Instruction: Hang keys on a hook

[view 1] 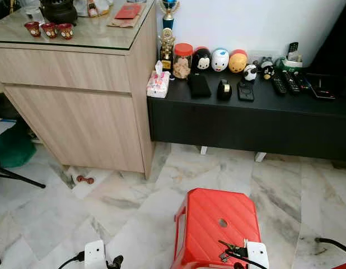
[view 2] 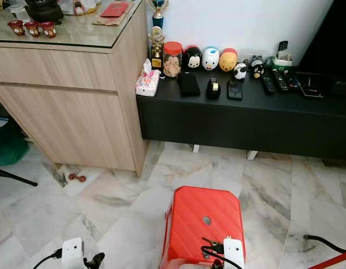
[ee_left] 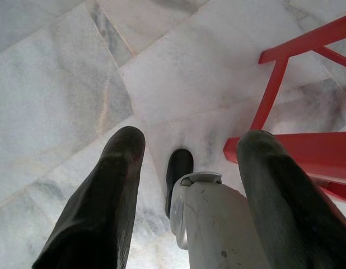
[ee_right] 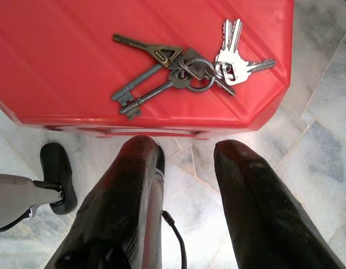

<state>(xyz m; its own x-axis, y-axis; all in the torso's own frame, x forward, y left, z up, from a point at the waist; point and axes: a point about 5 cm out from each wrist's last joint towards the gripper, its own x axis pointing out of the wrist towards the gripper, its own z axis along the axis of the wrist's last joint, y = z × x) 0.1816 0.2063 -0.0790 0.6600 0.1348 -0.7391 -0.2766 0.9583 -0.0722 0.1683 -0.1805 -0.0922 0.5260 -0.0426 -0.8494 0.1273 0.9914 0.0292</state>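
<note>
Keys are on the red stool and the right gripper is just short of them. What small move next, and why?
Probably ease the right gripper forward and down over the keys. They lie flat near the edge of the red stool, untouched, and the fingers stand open just short of that edge, so closing now would grip nothing. The left gripper hangs open over the floor.

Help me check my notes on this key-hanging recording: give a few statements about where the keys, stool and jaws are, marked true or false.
1. The keys lie on the red stool. True.
2. The right gripper is shut on the keys. False: its jaws are open and short of the stool, holding nothing.
3. The left gripper hangs over the marble floor beside the stool. True.
4. The stool stands on the black cabinet. False: it stands on the floor in front of it.
5. The keys hang on a hook. False: they lie flat on the stool.
</note>
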